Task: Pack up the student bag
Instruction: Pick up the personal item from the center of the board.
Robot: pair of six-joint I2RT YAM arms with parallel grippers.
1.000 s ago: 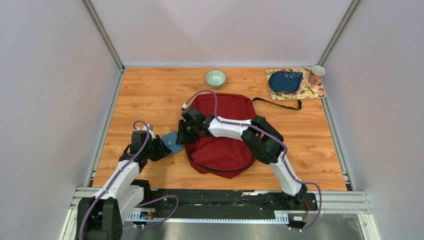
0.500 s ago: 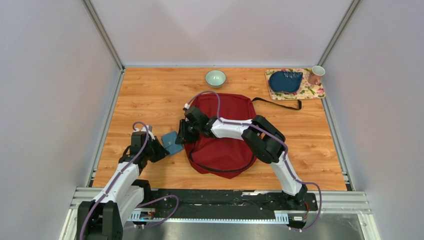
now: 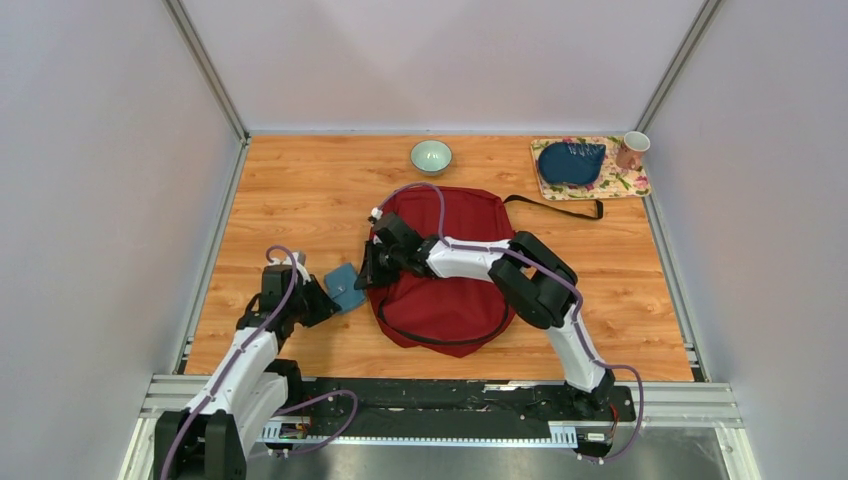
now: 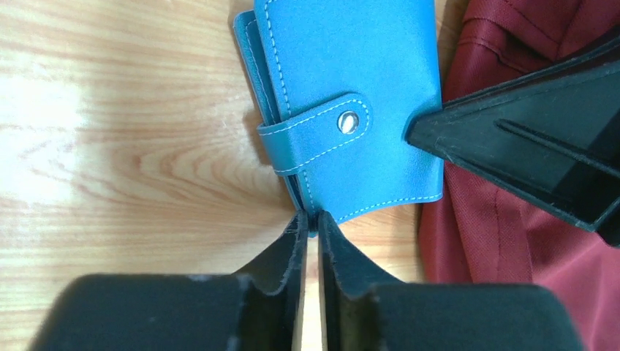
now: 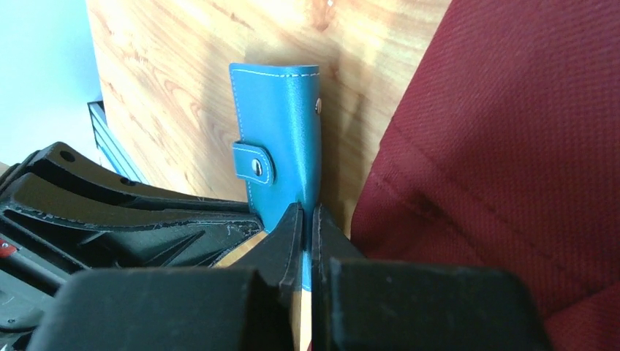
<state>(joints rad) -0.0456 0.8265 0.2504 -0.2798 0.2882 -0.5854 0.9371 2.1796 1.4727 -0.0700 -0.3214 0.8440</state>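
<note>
Handover in progress, nothing packed yet.
Nudged the right end effector toward the large dark red soft fabric backpack, eased the left end effector back. Pinching the teal leather snap wallet just left of it with both, nearly shut. Backpack lying flat on the wooden surface, limp, black-trimmed, no opening visible.

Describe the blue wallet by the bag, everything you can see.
The wallet is teal-blue and leather-looking, with pale stitching and a strap tab closed by a metal snap. It is shut, down at the wooden table beside the red bag. The left tool pinches one corner, the right tool the opposite edge; both look closed on it.
</note>
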